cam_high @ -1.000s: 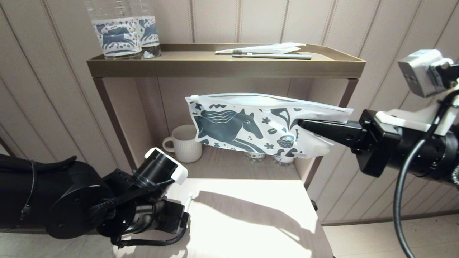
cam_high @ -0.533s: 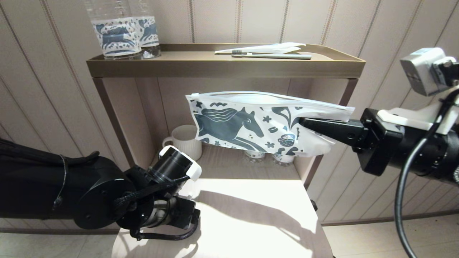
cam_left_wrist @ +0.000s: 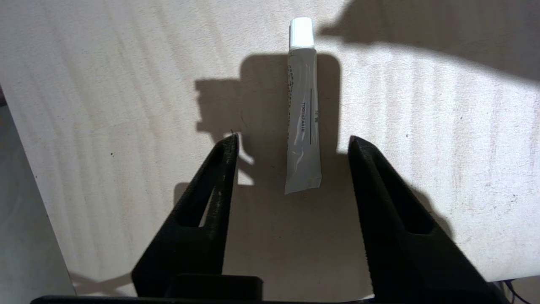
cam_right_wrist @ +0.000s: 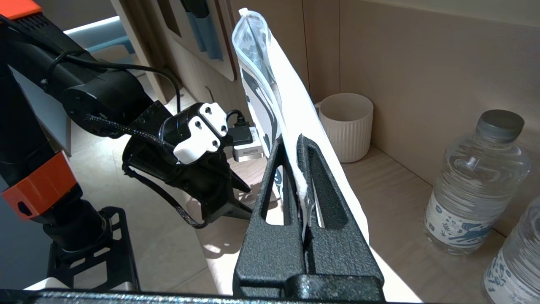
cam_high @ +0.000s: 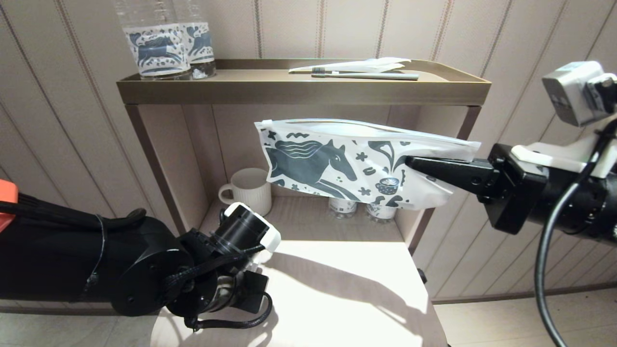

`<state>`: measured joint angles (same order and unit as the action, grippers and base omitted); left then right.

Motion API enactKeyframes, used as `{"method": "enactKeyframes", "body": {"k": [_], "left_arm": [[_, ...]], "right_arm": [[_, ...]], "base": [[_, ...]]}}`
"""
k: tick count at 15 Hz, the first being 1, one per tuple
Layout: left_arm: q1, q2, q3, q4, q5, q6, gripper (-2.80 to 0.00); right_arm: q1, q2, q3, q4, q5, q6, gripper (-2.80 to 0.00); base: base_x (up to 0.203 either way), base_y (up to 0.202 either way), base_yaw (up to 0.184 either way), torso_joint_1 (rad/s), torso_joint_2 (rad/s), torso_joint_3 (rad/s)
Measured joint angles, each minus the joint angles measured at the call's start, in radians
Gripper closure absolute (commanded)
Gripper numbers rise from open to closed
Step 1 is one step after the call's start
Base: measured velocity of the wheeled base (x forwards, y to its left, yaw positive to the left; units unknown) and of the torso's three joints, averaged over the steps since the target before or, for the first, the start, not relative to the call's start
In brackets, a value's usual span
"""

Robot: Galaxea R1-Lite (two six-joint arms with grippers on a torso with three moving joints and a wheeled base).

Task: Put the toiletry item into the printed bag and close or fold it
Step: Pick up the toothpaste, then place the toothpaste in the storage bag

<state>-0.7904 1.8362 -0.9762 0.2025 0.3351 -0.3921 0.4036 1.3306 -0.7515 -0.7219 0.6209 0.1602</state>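
The printed bag [cam_high: 337, 164], white with a dark teal horse, hangs in the air in front of the lower shelf, long side level and zip edge on top. My right gripper [cam_high: 409, 164] is shut on the bag's right end; in the right wrist view the pouch [cam_right_wrist: 270, 97] runs out from between the pressed fingers [cam_right_wrist: 274, 177]. A small grey toothpaste tube [cam_left_wrist: 303, 114] with a white cap lies flat on the pale table. My left gripper [cam_left_wrist: 291, 141] hangs open just above it, the tube's crimped end between the fingertips, untouched. In the head view the left wrist hides the tube.
A ribbed white mug [cam_high: 248, 192] and small bottles [cam_high: 343, 207] stand on the lower shelf behind the bag. The brass top tray [cam_high: 303, 91] holds two horse-label bottles [cam_high: 159, 43], a toothbrush [cam_high: 366, 75] and a wrapper. The table [cam_high: 337, 289] ends at the right.
My left arm has moved right and forward over the table. The right gripper has carried the bag slightly to the right.
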Motion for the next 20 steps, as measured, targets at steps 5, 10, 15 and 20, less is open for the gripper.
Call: {"method": "enactKeyframes", "body": {"k": [5,10,15,20], "left_arm": [[-0.001,-0.032,-0.002,0.001,0.002,-0.001,0.00],[0.001,-0.150,0.021,0.002,0.000,0.003,0.00],[0.058,-0.299,0.015,0.000,-0.004,0.064,0.00],[0.126,-0.416,-0.110,-0.008,-0.133,0.247,0.00]], "right_arm": [[-0.004,0.002,0.000,0.000,0.008,0.000,0.00],[-0.005,0.008,0.015,-0.002,0.033,-0.001,0.00],[-0.015,0.017,0.091,-0.005,0.119,-0.101,0.00],[-0.019,0.051,0.134,-0.010,0.134,-0.196,0.00]], "base": [[0.000,0.000,0.000,0.000,0.00,0.000],[0.000,0.000,0.000,0.000,0.00,0.000],[0.000,0.000,0.000,0.000,0.00,0.000],[0.000,0.000,0.000,0.000,0.00,0.000]]}}
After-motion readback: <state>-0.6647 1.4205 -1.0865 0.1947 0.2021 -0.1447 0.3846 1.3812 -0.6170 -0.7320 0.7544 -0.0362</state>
